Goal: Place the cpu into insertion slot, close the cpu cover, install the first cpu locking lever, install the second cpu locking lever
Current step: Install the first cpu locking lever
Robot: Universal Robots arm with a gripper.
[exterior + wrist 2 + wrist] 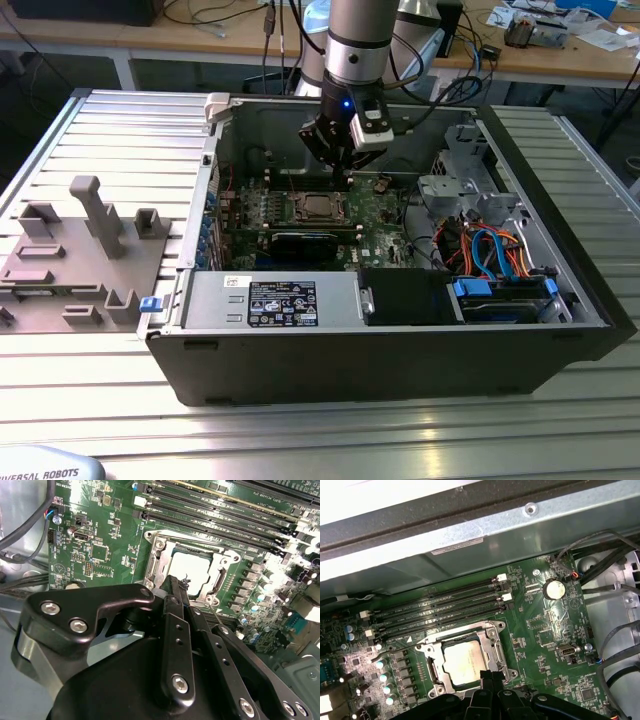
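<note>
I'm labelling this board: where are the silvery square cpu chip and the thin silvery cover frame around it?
Silvery square cpu chip (464, 662), first wrist view, middle of its top.
Thin silvery cpu cover frame (460, 637), first wrist view, one side bar.

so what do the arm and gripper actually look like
The arm is a silver-grey cylinder with black bands and a small blue light at the wrist, where a pale boxy module sits. The gripper is matte black, built of bar-shaped links joined with silvery screws.

Case walls (270, 130) and drive cage (452, 188) hem the insertion slot (296, 208)
</note>
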